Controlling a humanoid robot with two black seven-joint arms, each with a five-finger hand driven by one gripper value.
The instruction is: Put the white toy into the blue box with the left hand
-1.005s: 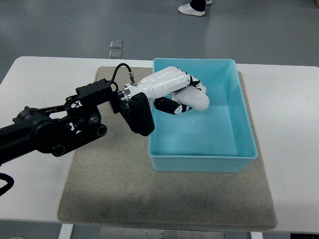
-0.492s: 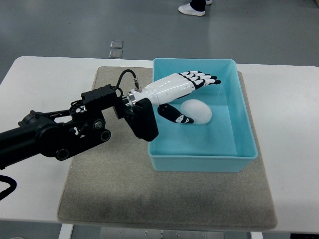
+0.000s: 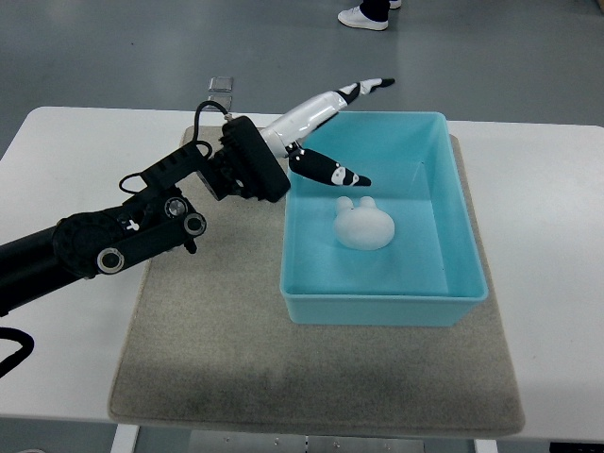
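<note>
**Toy in the box, robot hand clear above the rim**

We see the white toy (image 3: 364,225) lying on the floor of the blue box (image 3: 462,236), near the middle and a little toward the upper half of the frame, apart from every wall. Our left robot hand (image 3: 330,132) is released: the fingers (image 3: 368,87) stretch out straight toward the upper middle of the frame and the thumb (image 3: 330,172) points over the box's upper left corner; nothing is held. The right robot hand is not in view.

We judge the placing done, so the step in hand is the retreat. To do it well, we would keep the fingers extended, lift clear of the box's far rim, and draw the arm (image 3: 113,247) out toward the left edge without brushing the left wall, so that the box does not slide on the grey mat (image 3: 208,349).

Counted: one white toy, one blue box, one mat, one white worktop (image 3: 57,170), one robot hand in view. A person's white shoe (image 3: 363,17) shows at the top edge of the frame.
</note>
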